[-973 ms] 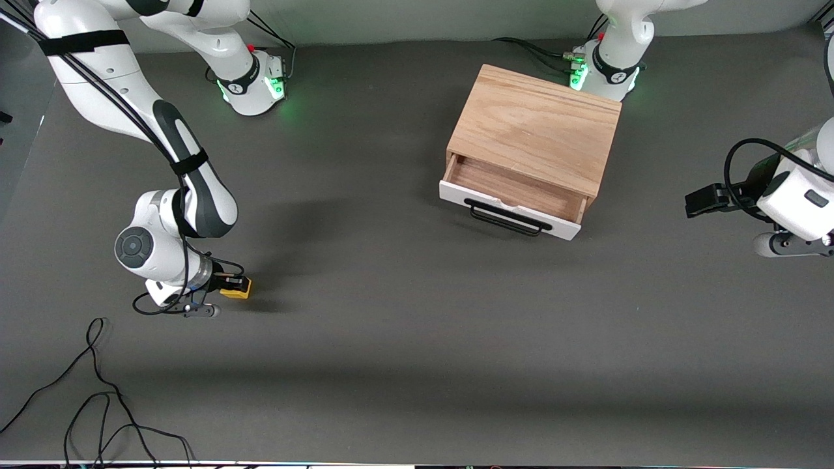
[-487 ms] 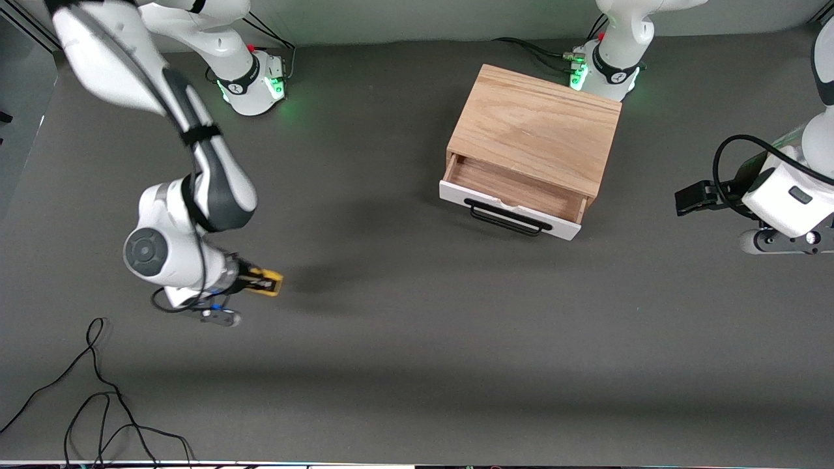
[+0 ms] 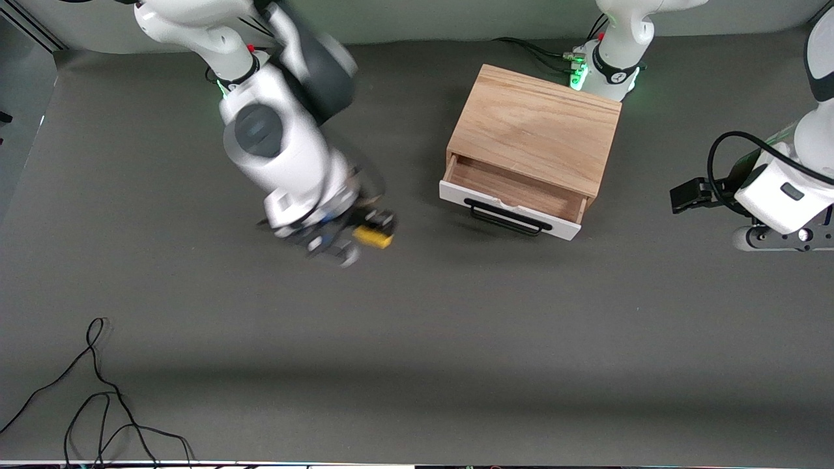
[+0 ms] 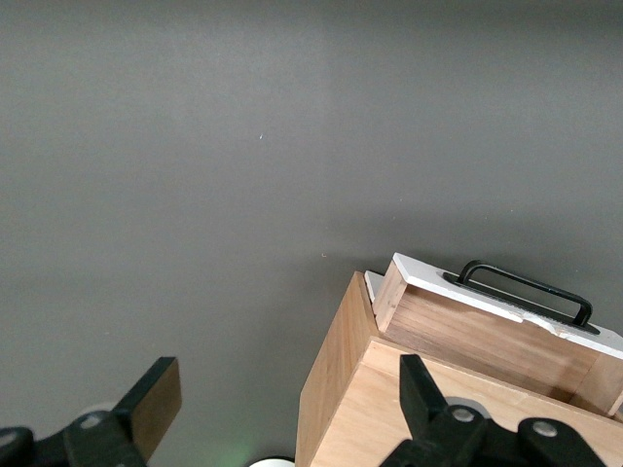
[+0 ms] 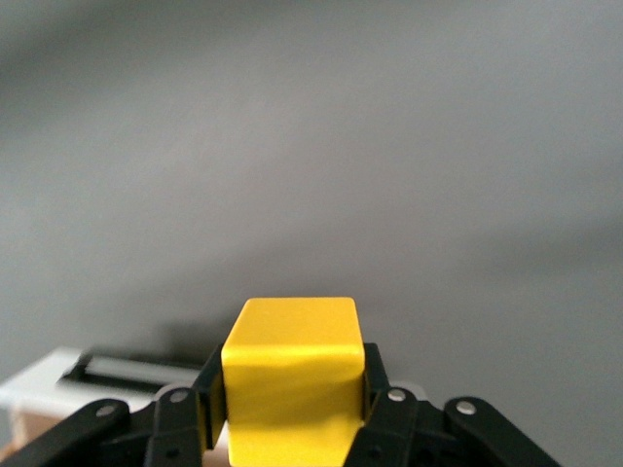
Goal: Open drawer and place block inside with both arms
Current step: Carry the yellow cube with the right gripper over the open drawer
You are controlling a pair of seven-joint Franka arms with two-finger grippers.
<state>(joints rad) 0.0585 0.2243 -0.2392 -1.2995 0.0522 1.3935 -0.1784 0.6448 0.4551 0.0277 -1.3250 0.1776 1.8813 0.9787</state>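
Observation:
The oak cabinet (image 3: 534,127) stands near the left arm's base. Its white-fronted drawer (image 3: 511,202) is pulled open and shows a bare wood interior, with the black bar handle (image 3: 508,220) facing the front camera. My right gripper (image 3: 373,233) is shut on the yellow block (image 3: 371,238) and holds it over the bare table beside the drawer, toward the right arm's end. In the right wrist view the block (image 5: 292,370) fills the gap between the fingers (image 5: 209,389), with the drawer front (image 5: 58,387) past it. My left gripper (image 3: 692,195) is open and empty, over the table at the left arm's end. The left wrist view shows the cabinet (image 4: 360,418) and drawer handle (image 4: 526,287).
A loose black cable (image 3: 98,391) lies on the table near the front camera at the right arm's end. The two arm bases (image 3: 251,85) (image 3: 603,68) glow green along the table's edge farthest from the front camera.
My right arm has lifted the block off the table and swung it a long way toward the drawer. My left gripper has drifted slightly toward the cabinet.

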